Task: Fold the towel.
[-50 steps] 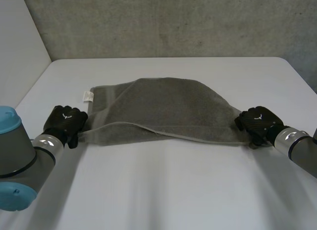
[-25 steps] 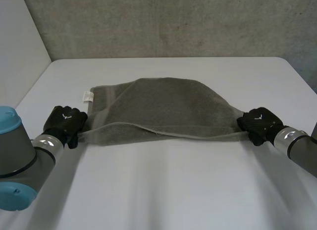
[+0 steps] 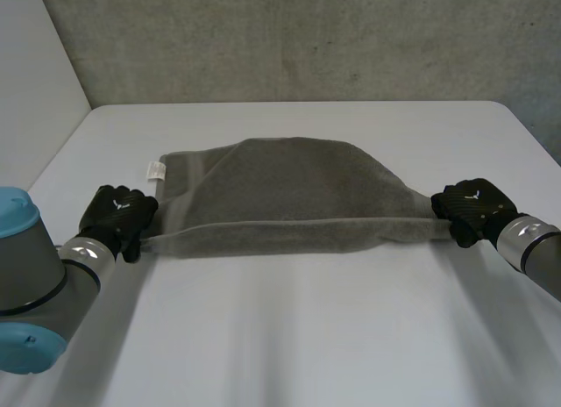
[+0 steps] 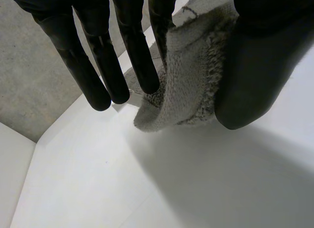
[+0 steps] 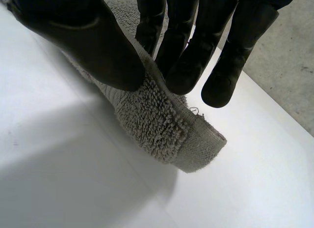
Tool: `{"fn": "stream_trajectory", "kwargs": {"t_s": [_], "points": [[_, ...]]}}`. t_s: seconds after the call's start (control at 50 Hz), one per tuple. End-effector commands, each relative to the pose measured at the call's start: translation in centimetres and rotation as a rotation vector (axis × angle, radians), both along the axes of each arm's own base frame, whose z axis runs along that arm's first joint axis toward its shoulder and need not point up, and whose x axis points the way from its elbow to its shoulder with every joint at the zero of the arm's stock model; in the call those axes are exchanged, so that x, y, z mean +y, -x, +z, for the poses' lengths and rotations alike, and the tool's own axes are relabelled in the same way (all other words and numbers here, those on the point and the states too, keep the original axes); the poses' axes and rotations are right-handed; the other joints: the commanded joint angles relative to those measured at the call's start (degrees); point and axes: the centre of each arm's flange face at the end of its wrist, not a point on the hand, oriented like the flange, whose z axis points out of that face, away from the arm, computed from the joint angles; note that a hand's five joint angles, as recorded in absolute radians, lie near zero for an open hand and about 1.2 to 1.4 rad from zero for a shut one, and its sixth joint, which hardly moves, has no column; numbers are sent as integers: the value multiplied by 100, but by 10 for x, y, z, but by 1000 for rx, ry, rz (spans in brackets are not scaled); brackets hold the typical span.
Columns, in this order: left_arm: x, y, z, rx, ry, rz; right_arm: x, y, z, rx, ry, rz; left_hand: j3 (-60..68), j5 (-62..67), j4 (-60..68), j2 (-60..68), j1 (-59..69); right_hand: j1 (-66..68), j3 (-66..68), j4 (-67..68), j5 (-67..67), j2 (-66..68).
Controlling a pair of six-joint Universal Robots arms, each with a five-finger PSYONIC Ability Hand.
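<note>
A grey towel (image 3: 289, 183) lies on the white table (image 3: 289, 328), its far part bunched into a rounded heap and a white label (image 3: 156, 169) at its far left corner. Its near edge is pulled into a straight band between my two hands. My left hand (image 3: 118, 216) is at the near left corner. In the left wrist view the towel corner (image 4: 189, 75) is pinched between the thumb and one straight finger of the left hand (image 4: 132, 46). My right hand (image 3: 473, 210) holds the near right corner. There the right hand (image 5: 83, 36) presses the thumb against its fingers on the towel corner (image 5: 162, 125).
A grey concrete wall (image 3: 307, 39) runs behind the table's far edge. A white panel (image 3: 35, 82) stands at the far left. Bare tabletop lies between the towel and the near edge.
My right hand closed on the near right corner and moved right, pulling the sagging near edge into a straight band. My left hand has hardly moved.
</note>
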Motion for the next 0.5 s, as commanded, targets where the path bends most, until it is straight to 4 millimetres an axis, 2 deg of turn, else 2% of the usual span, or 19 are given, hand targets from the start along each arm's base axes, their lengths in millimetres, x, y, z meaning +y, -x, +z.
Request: {"fn": "stream_trajectory", "kwargs": {"t_s": [0.02,0.18,0.36,0.4,0.42,0.44,0.46,0.48,0.5], "points": [[2,3,-1,-1,-10,-10,1,0,-1,5,-3,2,-500,-1456,-563,-493,-528,332,305,307,308,393],[20,22,-5,-6,-23,-80,2,-1,-1,4,-4,5,-585,-1541,-648,-577,-612,332,305,307,308,393],[18,23,-12,-20,-31,-77,2,-1,-1,4,-6,5,-383,-1339,-446,-375,-410,332,305,307,308,393],[15,21,-12,-16,-30,-70,2,0,-1,5,-6,1,888,-68,825,895,860,332,305,307,308,393],[15,21,-12,-16,-30,-70,2,0,-1,5,-6,1,896,-60,833,903,868,332,305,307,308,393],[14,20,-12,-12,-31,-64,2,0,1,6,0,-1,1895,939,1832,1902,1867,332,305,307,308,393],[14,20,-12,-12,-31,-64,2,0,5,4,10,-1,1905,949,1842,1912,1877,332,305,307,308,393],[13,19,-10,-7,-25,-60,2,0,5,4,10,-1,3019,2063,2955,3026,2991,332,305,307,308,393],[13,19,-8,-5,-19,-55,3,1,12,0,27,-3,3030,2074,2967,3037,3002,332,305,307,308,393]]}}
